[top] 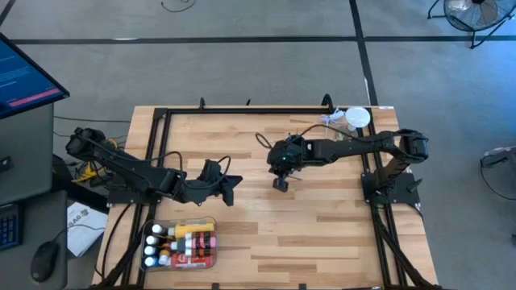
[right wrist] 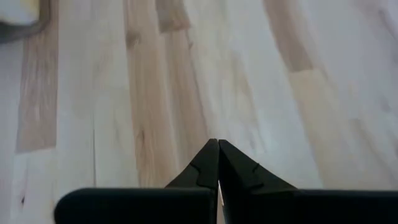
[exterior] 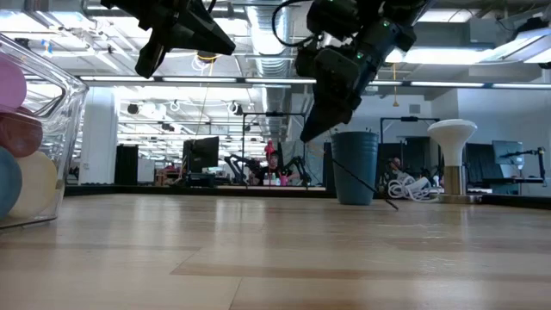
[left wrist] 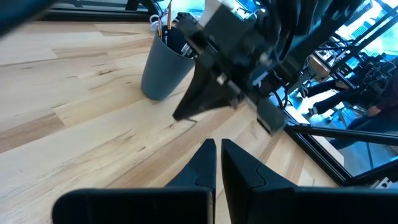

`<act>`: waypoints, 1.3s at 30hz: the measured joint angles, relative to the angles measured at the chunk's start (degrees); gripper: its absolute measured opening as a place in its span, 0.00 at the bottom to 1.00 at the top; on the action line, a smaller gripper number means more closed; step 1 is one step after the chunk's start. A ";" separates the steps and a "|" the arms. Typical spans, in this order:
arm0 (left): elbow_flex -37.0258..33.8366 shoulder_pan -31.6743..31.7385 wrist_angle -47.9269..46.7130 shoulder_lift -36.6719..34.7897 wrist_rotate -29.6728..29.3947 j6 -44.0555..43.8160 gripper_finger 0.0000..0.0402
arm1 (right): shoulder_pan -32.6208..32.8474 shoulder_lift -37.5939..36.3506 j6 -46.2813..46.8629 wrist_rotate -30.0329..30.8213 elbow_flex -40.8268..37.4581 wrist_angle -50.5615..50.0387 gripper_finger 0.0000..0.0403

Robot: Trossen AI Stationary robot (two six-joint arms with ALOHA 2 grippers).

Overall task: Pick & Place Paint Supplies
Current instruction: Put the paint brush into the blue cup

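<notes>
Several paint tubes and bottles (top: 187,240) lie in a clear bin (top: 211,222) at the table's near left. Brushes stand in a grey cup (left wrist: 163,71), which also shows in the low view (exterior: 355,168) toward the far side. A thin dark brush (exterior: 366,182) slants in front of the cup, its lower end at the table. My right gripper (right wrist: 217,144) hangs shut over bare wood near the table's middle (top: 280,184), just near of the cup, and the thin dark brush is held in its fingertips. My left gripper (left wrist: 216,146) is shut and empty, raised above the table at the left (top: 234,184).
A white bulb-shaped lamp on a metal base (top: 357,119) stands at the table's far right corner. A black frame (top: 242,109) runs along the far edge and both sides. Bare wood (top: 322,234) lies between the bin and the right side.
</notes>
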 joint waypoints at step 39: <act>0.00 0.00 -0.57 0.00 -0.59 -0.02 0.00 | -4.03 -7.65 1.15 1.65 0.04 1.62 0.00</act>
